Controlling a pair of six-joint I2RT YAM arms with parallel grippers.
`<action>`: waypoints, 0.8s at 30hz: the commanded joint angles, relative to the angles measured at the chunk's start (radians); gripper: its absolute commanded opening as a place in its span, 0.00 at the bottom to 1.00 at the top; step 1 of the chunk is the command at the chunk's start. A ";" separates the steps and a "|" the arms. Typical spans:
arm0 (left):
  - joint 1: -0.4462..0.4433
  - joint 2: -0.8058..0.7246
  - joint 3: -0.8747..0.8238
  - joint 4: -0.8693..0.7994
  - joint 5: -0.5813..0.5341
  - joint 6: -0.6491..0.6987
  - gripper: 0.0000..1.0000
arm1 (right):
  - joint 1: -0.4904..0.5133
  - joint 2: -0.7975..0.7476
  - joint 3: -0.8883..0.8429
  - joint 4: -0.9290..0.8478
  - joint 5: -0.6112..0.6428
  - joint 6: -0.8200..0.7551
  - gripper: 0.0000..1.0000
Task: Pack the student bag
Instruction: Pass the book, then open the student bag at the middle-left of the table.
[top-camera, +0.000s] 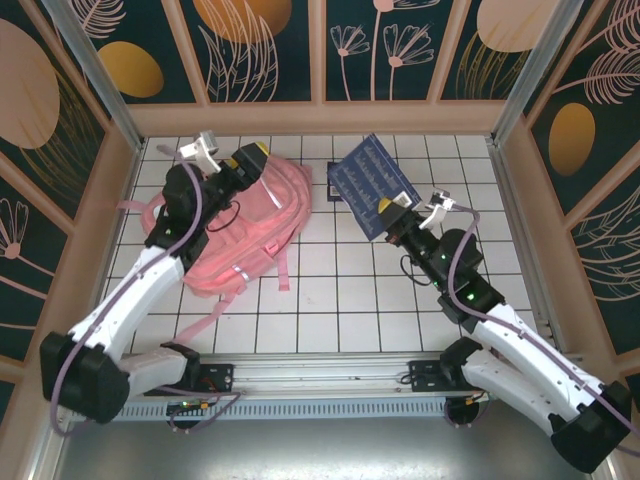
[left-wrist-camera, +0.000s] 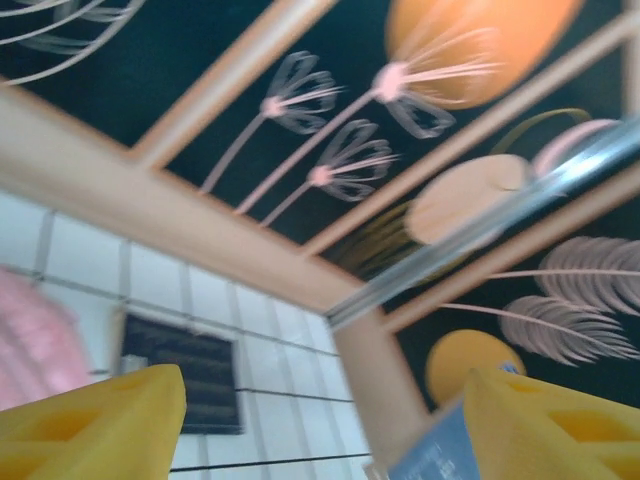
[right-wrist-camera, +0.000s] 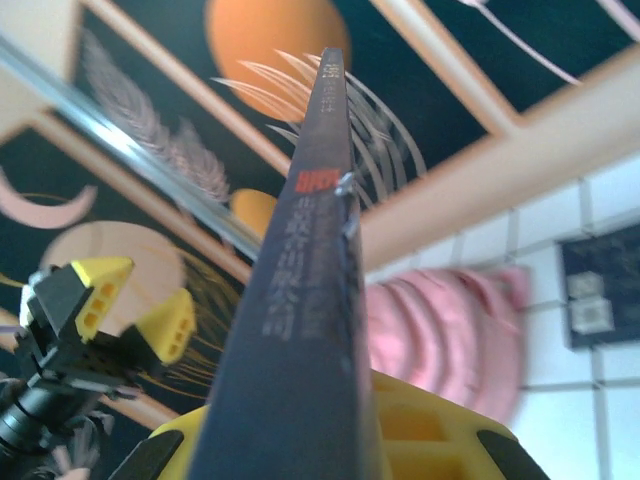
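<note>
The student bag (top-camera: 250, 230) lay flat on the white-tiled tabletop (top-camera: 340, 300), in its far left part. Its top end pointed toward the far edge, and its long pink straps trailed toward the near edge. One strap reached out toward the left edge. The left arm stretched across the bag's left side.

The left gripper (top-camera: 252, 160) hovered over the bag's far end. In the left wrist view its two yellow fingers (left-wrist-camera: 110, 420) stood wide apart with nothing between them, released. Between them the far wall, tiles, a dark flat item and part of a blue book showed, with a blurred pink edge of the bag (left-wrist-camera: 35, 340) at the left.

The right gripper (top-camera: 392, 212) sat over the far right of the tabletop, to the right of the bag and apart from it. It was clenched on a dark blue book (top-camera: 372, 180). From above, the book was tilted, its cover facing up, its lower right corner pinched between the fingers. The right wrist view showed the book (right-wrist-camera: 315, 300) edge-on, rising from between the yellow fingers. The bag (right-wrist-camera: 450, 330) showed behind it as a pink blur, and the left gripper (right-wrist-camera: 110, 310) at the left.

A dark flat rectangular item (left-wrist-camera: 180, 370) lay on the tiles near the far edge, just right of the bag. What it was could not be told.
</note>
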 joint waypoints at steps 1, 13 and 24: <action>0.049 0.139 0.084 -0.199 0.064 -0.056 0.67 | -0.015 0.002 0.045 -0.138 0.025 0.031 0.00; 0.099 0.445 0.311 -0.415 0.064 -0.142 0.67 | -0.041 -0.037 0.067 -0.251 0.072 0.004 0.00; 0.101 0.545 0.337 -0.425 0.053 -0.159 0.65 | -0.068 -0.043 0.062 -0.250 0.051 0.002 0.00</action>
